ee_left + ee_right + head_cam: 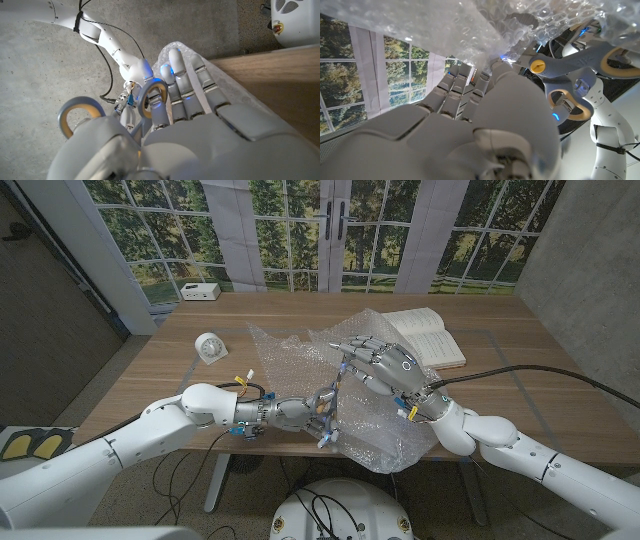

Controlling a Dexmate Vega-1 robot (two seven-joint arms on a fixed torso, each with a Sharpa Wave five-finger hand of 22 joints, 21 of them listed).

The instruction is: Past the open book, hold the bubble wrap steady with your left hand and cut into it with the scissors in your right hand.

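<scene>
My left hand (318, 418) holds the grey scissors with tan-lined handle rings (570, 65) at the near edge of the clear crumpled bubble wrap (290, 355). My right hand (375, 363) holds the wrap up above the table, near the open paper book (435, 335).

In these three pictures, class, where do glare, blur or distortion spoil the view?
Head view: sharp and evenly lit, straight edges bowing near the borders. Right wrist view: the bubble wrap glares white, and the near right hand is soft. Left wrist view: the left hand is slightly blurred.
</scene>
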